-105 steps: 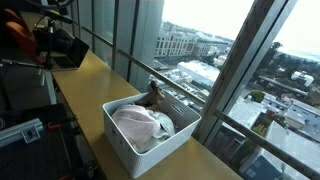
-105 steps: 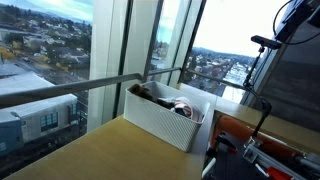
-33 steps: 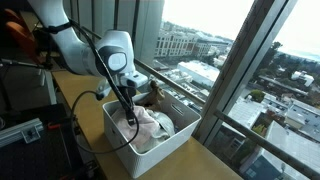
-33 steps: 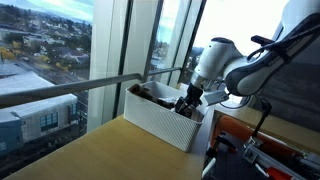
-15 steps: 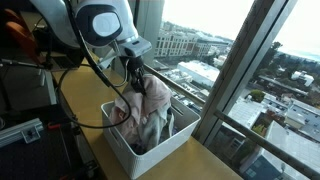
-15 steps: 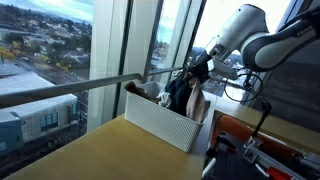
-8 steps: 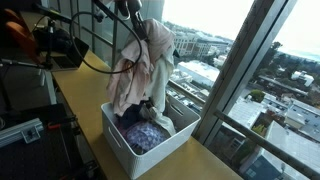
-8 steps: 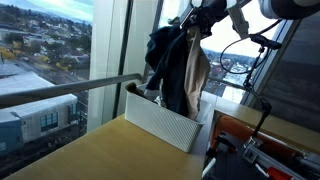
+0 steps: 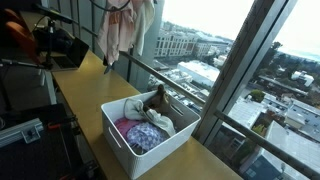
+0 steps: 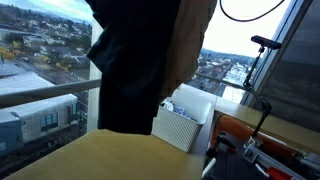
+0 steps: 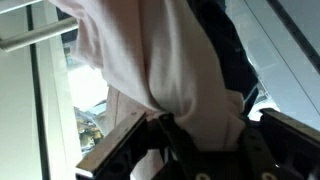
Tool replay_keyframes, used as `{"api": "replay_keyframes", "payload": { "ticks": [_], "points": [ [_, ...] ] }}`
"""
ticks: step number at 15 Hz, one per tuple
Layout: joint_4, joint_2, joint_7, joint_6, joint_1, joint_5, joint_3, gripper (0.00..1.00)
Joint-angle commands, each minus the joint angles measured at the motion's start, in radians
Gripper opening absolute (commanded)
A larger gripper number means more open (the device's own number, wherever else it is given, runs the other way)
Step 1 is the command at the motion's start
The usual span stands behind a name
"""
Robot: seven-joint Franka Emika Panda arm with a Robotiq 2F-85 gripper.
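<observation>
Up at the left in an exterior view, a bunch of clothes [image 9: 125, 30] hangs high over the wooden counter [image 9: 88, 72], pale pink with a darker piece mixed in, well clear of everything below. The wrist view shows the gripper [image 11: 190, 140] clamped on that bunch, fabric pinched between its fingers. Further right sits the white bin [image 9: 122, 148] with more laundry [image 9: 140, 132] inside, just beside the window [image 9: 240, 60].
</observation>
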Motion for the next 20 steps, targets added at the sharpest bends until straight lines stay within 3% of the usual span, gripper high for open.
{"api": "replay_keyframes", "payload": {
  "ticks": [1,5,7,11,16,20],
  "points": [
    [0.224,0.050,-0.018,-0.133,-0.006,0.004,0.090,0.06],
    [0.449,0.184,0.080,-0.311,0.006,-0.072,0.230,0.06],
    [0.458,0.248,0.137,-0.319,0.025,-0.145,0.269,0.06],
    [0.365,0.326,0.161,-0.295,0.081,-0.198,0.204,0.06],
    [0.153,0.348,0.136,-0.307,0.087,-0.127,0.091,0.06],
    [0.013,0.375,0.145,-0.275,0.097,-0.069,0.057,0.06]
  ]
}}
